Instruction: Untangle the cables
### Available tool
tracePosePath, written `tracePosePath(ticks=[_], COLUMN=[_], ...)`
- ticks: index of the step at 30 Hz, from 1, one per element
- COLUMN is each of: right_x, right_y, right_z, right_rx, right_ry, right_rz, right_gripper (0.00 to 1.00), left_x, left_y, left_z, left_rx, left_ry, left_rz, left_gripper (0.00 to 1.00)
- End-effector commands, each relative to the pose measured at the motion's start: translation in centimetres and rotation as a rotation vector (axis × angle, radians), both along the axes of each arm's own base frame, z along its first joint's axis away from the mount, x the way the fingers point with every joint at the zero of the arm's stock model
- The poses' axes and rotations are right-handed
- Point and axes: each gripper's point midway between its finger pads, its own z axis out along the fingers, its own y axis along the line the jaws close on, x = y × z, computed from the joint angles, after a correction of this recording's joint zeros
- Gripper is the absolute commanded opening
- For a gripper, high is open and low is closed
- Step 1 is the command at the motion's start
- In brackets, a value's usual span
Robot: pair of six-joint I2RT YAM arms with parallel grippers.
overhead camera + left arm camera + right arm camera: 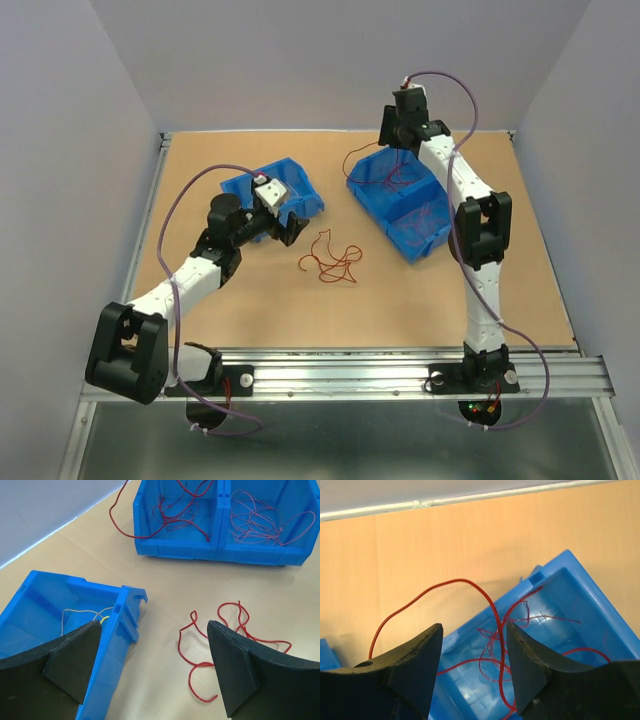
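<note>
Top external view of a wooden table with two robot arms. A loose red cable tangle lies on the table between a single blue bin and a double blue bin, whose two compartments hold more red cables. The left gripper hovers by the single bin's corner, jaws spread and empty. The right gripper hangs above the double bin, jaws spread, with a red cable loop arching up between them.

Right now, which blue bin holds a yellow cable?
The lone bin beside the left gripper; a yellow cable shows inside. The paired bins opposite hold only red cables.
</note>
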Motion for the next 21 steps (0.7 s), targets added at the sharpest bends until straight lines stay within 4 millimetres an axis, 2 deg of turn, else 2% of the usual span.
tracePosePath(ticks=[1,2,6,9,11,13,14,16,20,21], right_x=[2.6,3.0,3.9,3.8,3.4,3.3,3.1,2.9,2.4,2.2], right_y=[0.9,1.0,1.3,1.1,1.0,0.9,0.9,0.9,0.9,0.9], right_z=[1.6,2.0,-0.5,-1.2,-1.6,-1.7,-1.4,-1.2,-0.5,0.4], right_rx=[-0.01,-0.01,-0.04,-0.05,-0.057,-0.062,-0.061,-0.059,-0.045,-0.034], right_ry=[-0.086,-0.101,-0.075,-0.061,-0.048,-0.043,-0.043,-0.045,-0.048,-0.062], right_rz=[0.03,0.034,0.059,0.056,0.057,0.059,0.06,0.06,0.06,0.06], right_gripper=[0.59,0.6,0.59,0.57,0.49,0.37,0.26,0.15,0.02,0.01], left_x=[0.8,0.8,0.7,0.7,0.6,0.6,0.5,0.5,0.4,0.5], left_y=[-0.5,-0.5,-0.6,-0.7,-0.7,-0.7,-0.7,-0.7,-0.6,-0.6], left_z=[2.8,2.7,2.6,2.6,2.7,2.7,2.9,3.0,2.9,3.0], left_rx=[-0.016,-0.013,-0.011,-0.012,-0.014,-0.013,-0.015,-0.015,-0.014,-0.014], left_ry=[-0.082,-0.079,-0.076,-0.076,-0.077,-0.076,-0.082,-0.084,-0.084,-0.087], left_rz=[-0.013,-0.015,-0.019,-0.022,-0.024,-0.024,-0.022,-0.022,-0.019,-0.018], left_gripper=[0.98,0.98,0.98,0.98,0.98,0.98,0.98,0.98,0.98,0.98])
